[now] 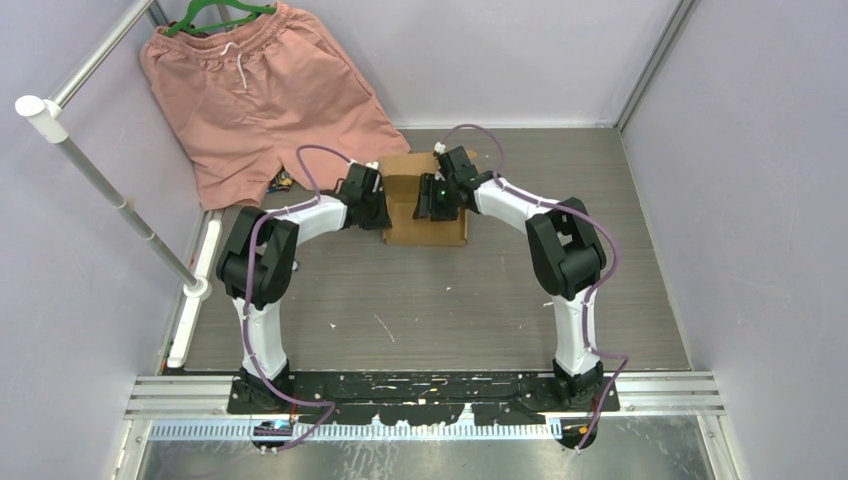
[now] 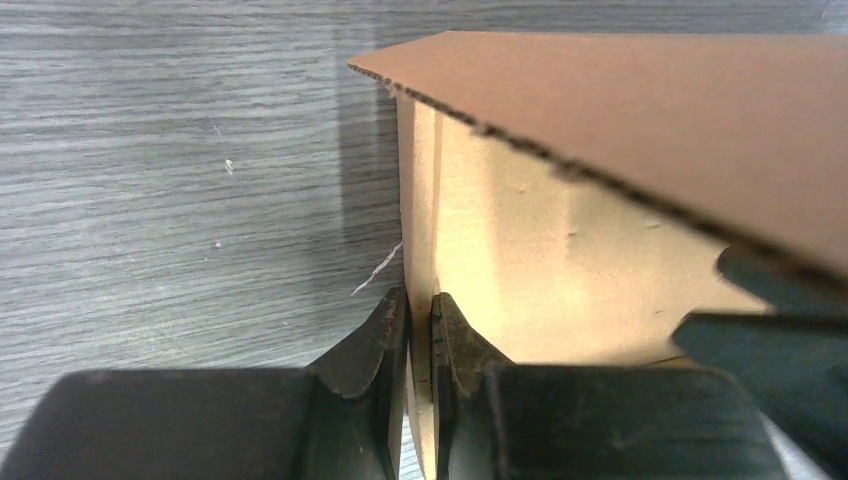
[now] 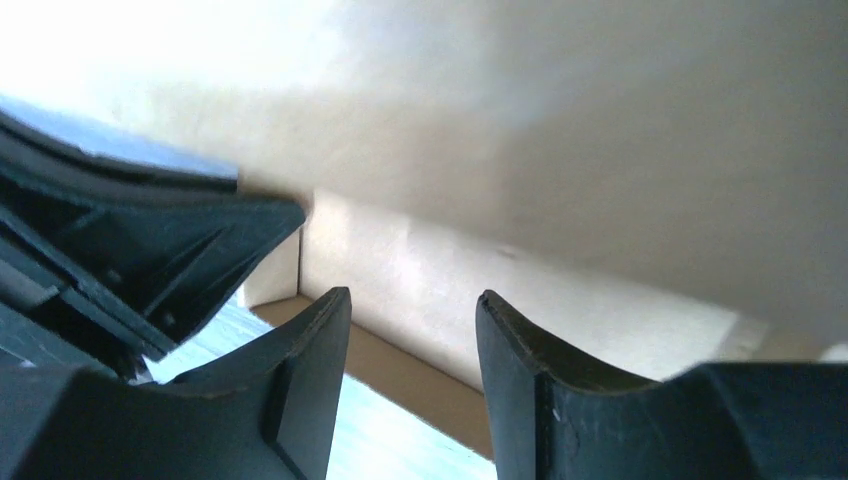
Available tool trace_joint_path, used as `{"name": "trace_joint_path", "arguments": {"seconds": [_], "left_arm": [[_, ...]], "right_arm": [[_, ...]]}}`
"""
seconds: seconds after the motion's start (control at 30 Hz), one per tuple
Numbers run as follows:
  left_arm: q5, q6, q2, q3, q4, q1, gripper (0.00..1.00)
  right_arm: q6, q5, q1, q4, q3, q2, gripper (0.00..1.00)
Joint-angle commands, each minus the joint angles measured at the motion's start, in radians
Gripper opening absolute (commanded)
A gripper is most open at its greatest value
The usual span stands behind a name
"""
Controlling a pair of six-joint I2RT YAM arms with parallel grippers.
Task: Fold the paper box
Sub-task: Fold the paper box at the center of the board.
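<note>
Paper box: brown cardboard, partly folded, set on the counter at upper centre of the top view. Left hand: clamped on an upright wall of the box. Right hand: held open, nothing gripped, cardboard wall just ahead.

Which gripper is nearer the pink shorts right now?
Left. The left gripper pinches the paper box's wall near the shorts' hem; the right gripper is over the box, farther off.

No legible text or labels
</note>
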Motion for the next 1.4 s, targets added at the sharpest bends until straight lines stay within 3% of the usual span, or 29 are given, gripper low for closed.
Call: {"name": "trace_joint_path", "arguments": {"seconds": [0.0, 0.4, 0.6, 0.93, 1.37], "left_arm": [[0.007, 0.086, -0.011, -0.015, -0.148, -0.002, 0.15], [0.07, 0.112, 0.017, 0.005, -0.147, -0.005, 0.15], [0.074, 0.131, 0.018, 0.003, -0.141, -0.004, 0.15], [0.09, 0.165, 0.023, 0.02, -0.145, -0.011, 0.16], [0.009, 0.198, 0.028, 0.058, -0.178, -0.012, 0.26]], "right_arm": [[0.086, -0.002, -0.064, -0.068, 0.106, 0.026, 0.55], [0.156, -0.122, -0.159, -0.159, 0.352, 0.225, 0.56], [0.236, -0.197, -0.167, -0.045, 0.289, 0.198, 0.53], [0.055, -0.015, -0.026, -0.154, 0.275, 0.085, 0.53], [-0.037, 0.203, 0.119, -0.194, 0.202, 0.177, 0.52]]}}
